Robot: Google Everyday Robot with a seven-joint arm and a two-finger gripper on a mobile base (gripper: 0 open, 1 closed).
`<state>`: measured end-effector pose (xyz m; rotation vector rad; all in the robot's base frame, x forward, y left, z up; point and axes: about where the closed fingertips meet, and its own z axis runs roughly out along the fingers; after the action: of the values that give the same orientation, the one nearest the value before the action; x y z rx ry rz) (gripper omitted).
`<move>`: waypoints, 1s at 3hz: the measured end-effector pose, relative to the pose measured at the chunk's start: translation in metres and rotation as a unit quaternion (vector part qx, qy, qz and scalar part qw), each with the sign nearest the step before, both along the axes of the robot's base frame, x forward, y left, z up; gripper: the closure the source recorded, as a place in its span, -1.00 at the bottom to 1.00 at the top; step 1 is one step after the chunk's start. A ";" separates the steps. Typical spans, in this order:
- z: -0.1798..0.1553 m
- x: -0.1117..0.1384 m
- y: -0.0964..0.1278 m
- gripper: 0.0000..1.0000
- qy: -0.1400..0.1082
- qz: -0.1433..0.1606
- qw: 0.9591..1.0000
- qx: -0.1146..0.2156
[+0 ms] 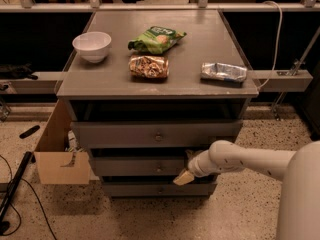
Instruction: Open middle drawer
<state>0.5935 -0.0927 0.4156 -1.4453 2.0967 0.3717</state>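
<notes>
At the lower left a cardboard box [55,156] stands beside the cabinet. On its top, in the upper half, sit a white bowl [92,45], a green bag [157,38], a brown snack bag [148,66] and a silver packet [224,72]. The middle drawer [135,167] lies below centre. My gripper [184,177] is at the right part of its front; it is mostly open; I cannot tell whether it is closing.

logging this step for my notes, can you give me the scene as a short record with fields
hand: at the middle drawer front, right of its knob
top drawer: looks partly pulled out
cabinet top: white bowl, green bag, brown snack bag, silver packet
floor, left of cabinet: cardboard box
</notes>
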 end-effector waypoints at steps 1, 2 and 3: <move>0.000 0.000 0.000 -0.03 0.000 0.000 1.000 0.000; 0.000 0.000 0.000 0.44 0.000 0.000 1.000 0.000; 0.002 0.000 0.000 0.99 0.000 0.000 1.000 0.000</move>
<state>0.5935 -0.0926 0.4175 -1.4454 2.0967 0.3719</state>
